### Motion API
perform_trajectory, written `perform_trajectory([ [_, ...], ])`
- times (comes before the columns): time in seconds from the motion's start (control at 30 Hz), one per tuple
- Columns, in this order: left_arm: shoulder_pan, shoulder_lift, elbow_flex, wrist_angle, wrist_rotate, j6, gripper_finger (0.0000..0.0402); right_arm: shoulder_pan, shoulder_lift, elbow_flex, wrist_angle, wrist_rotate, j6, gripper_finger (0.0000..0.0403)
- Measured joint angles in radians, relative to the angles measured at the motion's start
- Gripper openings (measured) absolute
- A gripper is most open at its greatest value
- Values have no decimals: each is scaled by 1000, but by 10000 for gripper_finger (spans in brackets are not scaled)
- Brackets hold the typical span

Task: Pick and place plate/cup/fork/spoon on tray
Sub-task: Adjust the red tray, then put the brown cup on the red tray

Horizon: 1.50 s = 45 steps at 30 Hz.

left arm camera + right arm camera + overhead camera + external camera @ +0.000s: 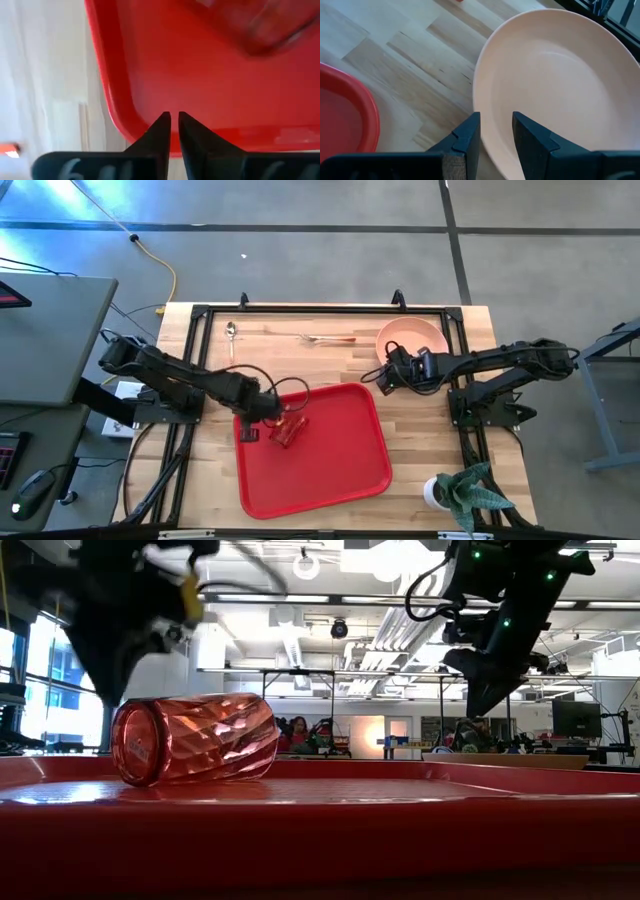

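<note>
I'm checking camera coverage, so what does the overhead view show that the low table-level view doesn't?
Only overhead: the spoon and fork on bare wood beyond the tray, and a potted plant at the table's corner.

Only low: the cup's ribbed wall, showing plainly that it lies on its side, and the room behind.

Both: the tray, the cup, the plate, both arms.

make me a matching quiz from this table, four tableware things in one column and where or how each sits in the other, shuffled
Things:
1. translucent orange-red plastic cup
2. round salmon-pink plate
3. orange-handled metal fork
4. orange-handled metal spoon

Places or states:
A. on bare wood at the far edge, nearest the left arm's side
B. lying on its side on the large red rectangular plastic tray
C. on the wood, right claw at its rim
D. on the wood between the spoon and the plate

Pairs: 1-B, 2-C, 3-D, 4-A
</note>
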Motion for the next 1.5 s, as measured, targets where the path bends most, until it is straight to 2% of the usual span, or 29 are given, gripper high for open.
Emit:
perform_trajectory([
  [0.17, 15, 0, -142, 112, 7, 26, 43, 0, 0, 0, 1, 1, -17, 106],
  [0.33, 74, 0, -229, 250, 25, 106, 33, 0, 0, 0, 0, 0, -16, 106],
  [0.53, 197, 0, -263, 318, -122, 240, 14, 0, 0, 0, 0, -1, -16, 106],
  [0.67, 280, 0, -263, 387, -116, 317, 3, 0, 0, 0, -4, -35, 2, 106],
  [0.83, 324, 0, -198, 315, -88, 371, 2, 23, 0, 0, -13, -49, 7, 106],
  [0.93, 344, 0, -87, 233, -86, 428, 3, 33, 0, 0, -9, -44, -1, 106],
  [1.07, 380, 0, 85, 209, -74, 523, 8, 31, 0, 0, 13, -45, -24, 106],
  [1.13, 408, 0, 162, 217, -9, 576, 16, 32, 0, 0, 13, -50, -26, 106],
  [1.2, 445, 2, 211, 222, 103, 618, 26, 33, 0, 0, 10, -76, -27, 106],
  [1.37, 547, 61, 238, 264, 391, 664, 67, 46, 0, 0, -1, -97, -46, 106],
  [1.5, 587, 156, 247, 265, 477, 718, 118, 56, 0, 0, 23, -95, -111, 106],
])
